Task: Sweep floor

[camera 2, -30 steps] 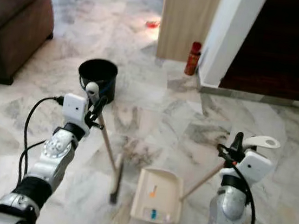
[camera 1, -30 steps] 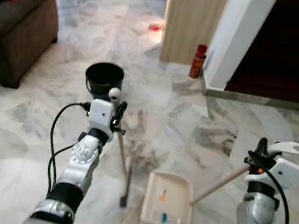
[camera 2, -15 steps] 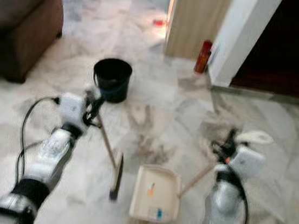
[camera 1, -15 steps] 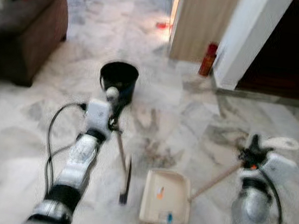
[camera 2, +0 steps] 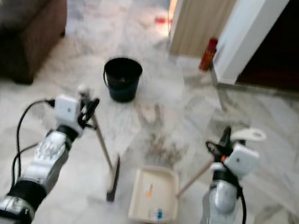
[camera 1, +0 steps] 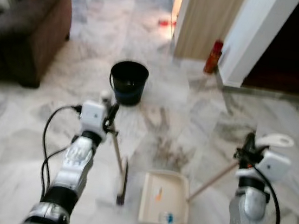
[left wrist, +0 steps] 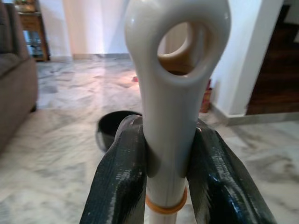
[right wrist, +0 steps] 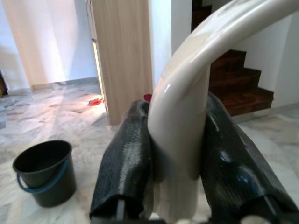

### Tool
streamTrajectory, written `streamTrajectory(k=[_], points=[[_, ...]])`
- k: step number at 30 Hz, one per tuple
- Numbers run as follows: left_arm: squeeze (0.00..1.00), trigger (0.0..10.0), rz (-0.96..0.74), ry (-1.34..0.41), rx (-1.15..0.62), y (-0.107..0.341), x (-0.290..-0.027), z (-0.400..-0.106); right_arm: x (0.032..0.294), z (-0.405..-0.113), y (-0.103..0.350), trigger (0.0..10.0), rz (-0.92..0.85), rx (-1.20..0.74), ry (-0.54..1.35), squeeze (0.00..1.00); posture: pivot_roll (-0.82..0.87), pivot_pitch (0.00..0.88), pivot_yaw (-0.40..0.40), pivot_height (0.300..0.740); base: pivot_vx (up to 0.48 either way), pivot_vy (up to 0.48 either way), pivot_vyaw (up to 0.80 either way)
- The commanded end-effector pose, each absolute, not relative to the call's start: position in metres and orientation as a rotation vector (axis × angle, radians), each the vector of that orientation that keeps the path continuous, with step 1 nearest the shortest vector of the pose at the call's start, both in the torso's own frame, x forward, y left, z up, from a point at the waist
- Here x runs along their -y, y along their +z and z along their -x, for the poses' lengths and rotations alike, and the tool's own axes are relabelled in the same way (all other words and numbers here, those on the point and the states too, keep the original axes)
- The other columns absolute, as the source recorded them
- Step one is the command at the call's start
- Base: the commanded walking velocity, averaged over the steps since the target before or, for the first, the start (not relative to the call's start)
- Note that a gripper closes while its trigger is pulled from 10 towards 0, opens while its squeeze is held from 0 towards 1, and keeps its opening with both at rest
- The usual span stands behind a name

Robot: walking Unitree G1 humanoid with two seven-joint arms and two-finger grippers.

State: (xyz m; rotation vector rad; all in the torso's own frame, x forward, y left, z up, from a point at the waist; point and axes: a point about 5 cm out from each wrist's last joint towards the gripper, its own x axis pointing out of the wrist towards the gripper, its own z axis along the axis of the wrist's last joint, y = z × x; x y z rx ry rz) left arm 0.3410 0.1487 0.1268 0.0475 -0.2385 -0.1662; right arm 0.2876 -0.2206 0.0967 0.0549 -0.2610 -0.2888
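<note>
The left tool [camera 1: 109, 112] pinched the broom [camera 1: 117, 157] handle, its head on the marble floor [camera 1: 192, 122] just beside the dustpan [camera 1: 164, 198]; the right tool [camera 1: 247, 151] clamped the dustpan's handle. Over the last second the view turned slightly left, leaving the black bucket [camera 1: 128, 81] farther right. Debris already lay in the pan, suggesting emptying came next.

This is a home, seemingly a living area. A polished marble floor [camera 1: 20, 145] runs throughout, with a brown upholstered sofa [camera 1: 26, 26] standing on it. A wooden panel [camera 1: 207, 21] and a white pillar [camera 1: 251, 37] flank dark wooden stairs [right wrist: 236, 88]. A black bucket [camera 1: 128, 82] and a red canister [camera 1: 214, 56] sit on the floor.
</note>
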Motion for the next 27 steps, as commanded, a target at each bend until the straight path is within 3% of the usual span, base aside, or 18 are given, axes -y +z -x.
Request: streamTrajectory(k=[1,11,27], points=[[0.00,10.0,-0.060,-0.178,0.280,0.135,-0.144,-0.341,0.226,-0.288,0.108,10.0,-0.067,0.318,-0.309,0.00,0.06,0.104,-0.040,0.740,0.000,0.345,0.00],[0.00,10.0,-0.072,-0.185,0.289,0.137,-0.144,-0.341,0.218,-0.289,0.110,10.0,-0.099,0.334,-0.300,0.00,0.07,0.109,-0.033,0.740,0.000,0.092,0.00],[0.00,10.0,-0.077,-0.195,0.303,0.138,-0.142,-0.338,0.229,-0.289,0.141,10.0,-0.217,0.500,-0.385,0.00,0.07,0.112,-0.032,0.740,0.000,0.000,0.00]])
